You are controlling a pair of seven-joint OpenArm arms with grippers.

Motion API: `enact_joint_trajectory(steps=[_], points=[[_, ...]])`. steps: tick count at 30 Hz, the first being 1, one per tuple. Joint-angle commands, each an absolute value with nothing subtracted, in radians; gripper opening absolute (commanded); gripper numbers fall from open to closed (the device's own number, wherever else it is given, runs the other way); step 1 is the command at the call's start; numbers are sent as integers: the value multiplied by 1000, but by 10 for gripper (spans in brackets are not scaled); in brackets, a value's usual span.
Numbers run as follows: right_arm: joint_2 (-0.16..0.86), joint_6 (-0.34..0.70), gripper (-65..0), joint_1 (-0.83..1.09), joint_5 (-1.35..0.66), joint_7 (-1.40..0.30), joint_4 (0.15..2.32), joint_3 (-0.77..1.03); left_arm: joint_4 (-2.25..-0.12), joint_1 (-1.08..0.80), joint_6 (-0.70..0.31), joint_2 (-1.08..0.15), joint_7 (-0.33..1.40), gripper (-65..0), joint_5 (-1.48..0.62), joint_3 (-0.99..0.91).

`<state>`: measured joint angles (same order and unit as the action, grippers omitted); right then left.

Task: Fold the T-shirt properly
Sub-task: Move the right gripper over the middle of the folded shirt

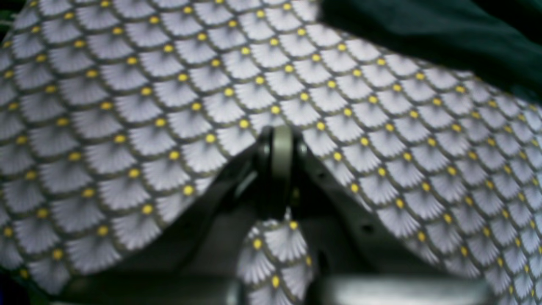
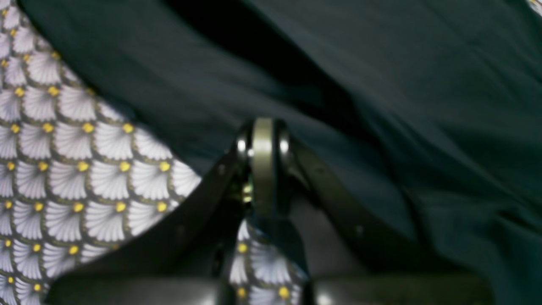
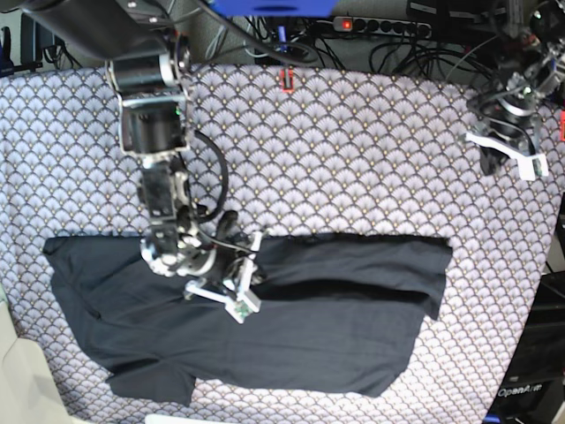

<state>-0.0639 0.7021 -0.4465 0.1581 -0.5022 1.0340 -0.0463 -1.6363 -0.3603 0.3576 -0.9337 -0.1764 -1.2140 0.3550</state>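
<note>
The black T-shirt [image 3: 309, 327] lies spread across the near half of the table, sleeve end at the left and a long crease running through its middle. My right gripper [image 3: 240, 305] hangs over the shirt's upper left part. In the right wrist view this gripper [image 2: 263, 135] is shut, its tips above the dark T-shirt [image 2: 423, 106]; whether any cloth is pinched does not show. My left gripper [image 3: 516, 155] sits far off at the back right. Its own view shows the left gripper [image 1: 280, 142] shut over bare tablecloth, with only a T-shirt [image 1: 423, 29] corner at top right.
A purple-grey fan-patterned tablecloth [image 3: 353, 159] covers the whole table. Cables and a power strip [image 3: 388, 26] run along the back edge, and a small red clip [image 3: 287, 81] stands near it. A pale surface [image 3: 18, 380] borders the near left corner.
</note>
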Motion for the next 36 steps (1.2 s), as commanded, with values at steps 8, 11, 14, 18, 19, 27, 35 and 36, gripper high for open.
enact_joint_trajectory(steps=[8,11,14,18,19,27,35,36], points=[[-79,698,-650,-613,147,-302,750,-48,-1644,-346,354,-954,-202,-650,-1211,343],[-81,698,-650,-714,148,-173,565,-48,-1647,-344,355,-955,-202,-650,-1213,343],[-82,698,-650,-829,148,-61,384,-48,-1647,-346,355,-954,-200,-650,-1213,343],[-81,552,-650,-915,148,61,292,-48,-1647,-351,354,-952,-200,-650,-1213,348],[-79,492,-650,-917,148,81,300,-48,-1647,-351,354,-952,-200,-650,-1213,349],[-41,515,-650,-782,145,-79,587,-45,-1641,-346,352,-952,-200,-650,-1213,346],[-59,698,-650,-536,147,-236,1021,-51,-1635,-341,352,-951,-200,-650,-1213,346],[-64,698,-650,-536,147,-243,1017,-51,-1635,-332,352,-951,-200,-650,-1213,344]])
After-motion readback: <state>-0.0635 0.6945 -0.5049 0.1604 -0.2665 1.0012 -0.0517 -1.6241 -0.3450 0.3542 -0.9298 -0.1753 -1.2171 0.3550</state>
